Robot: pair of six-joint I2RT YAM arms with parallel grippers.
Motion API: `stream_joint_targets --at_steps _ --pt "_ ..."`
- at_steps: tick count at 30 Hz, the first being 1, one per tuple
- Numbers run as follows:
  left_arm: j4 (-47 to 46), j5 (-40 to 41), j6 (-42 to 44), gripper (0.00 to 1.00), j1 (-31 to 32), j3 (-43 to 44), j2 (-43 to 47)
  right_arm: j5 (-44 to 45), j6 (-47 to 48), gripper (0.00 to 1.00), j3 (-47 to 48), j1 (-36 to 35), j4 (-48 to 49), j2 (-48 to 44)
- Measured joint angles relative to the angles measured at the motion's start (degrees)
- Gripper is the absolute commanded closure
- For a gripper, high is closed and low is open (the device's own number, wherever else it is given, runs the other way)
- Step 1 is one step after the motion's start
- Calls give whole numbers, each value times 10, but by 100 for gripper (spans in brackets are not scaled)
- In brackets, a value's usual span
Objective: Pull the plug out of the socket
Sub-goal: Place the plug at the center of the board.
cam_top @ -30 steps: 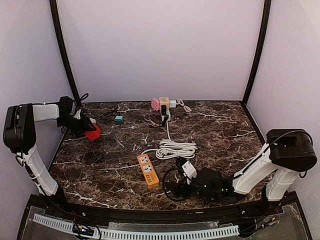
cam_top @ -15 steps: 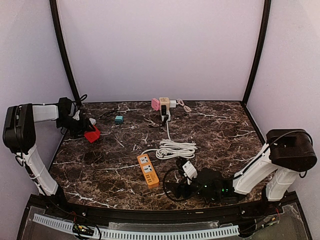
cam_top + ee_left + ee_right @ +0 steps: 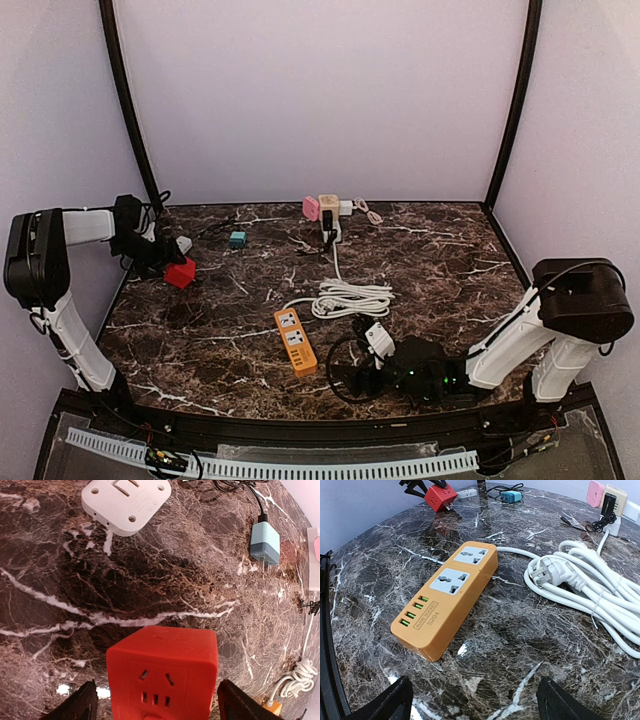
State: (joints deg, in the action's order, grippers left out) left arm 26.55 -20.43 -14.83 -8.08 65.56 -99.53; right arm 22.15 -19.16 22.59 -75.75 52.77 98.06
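Dark marble tabletop (image 3: 440,250), pale lilac walls (image 3: 320,100) (left pincer (image 3: 157,702) wide, loose about red socket cube (image 3: 162,675); right pincer (image 3: 475,700) wide, empty).

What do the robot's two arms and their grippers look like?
Both match: white tubular links joined by bulky black joint housings, with thin black cables looping off them. That goes for the left arm and the right arm. The right gripper is black, with small green lights behind it and a white block on top. The left gripper has dark wedge fingers.
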Motion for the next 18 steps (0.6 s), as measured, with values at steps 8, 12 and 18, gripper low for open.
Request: stream_joint_targets --at_steps 8,12,18 --pt "6 45 0 1 -2 -10 50 0 0 15 0 0 0 0" --pt "6 60 0 1 -2 -13 66 0 0 15 0 0 0 0" --pt "6 64 5 1 -2 -19 80 0 0 15 0 0 -1 0"
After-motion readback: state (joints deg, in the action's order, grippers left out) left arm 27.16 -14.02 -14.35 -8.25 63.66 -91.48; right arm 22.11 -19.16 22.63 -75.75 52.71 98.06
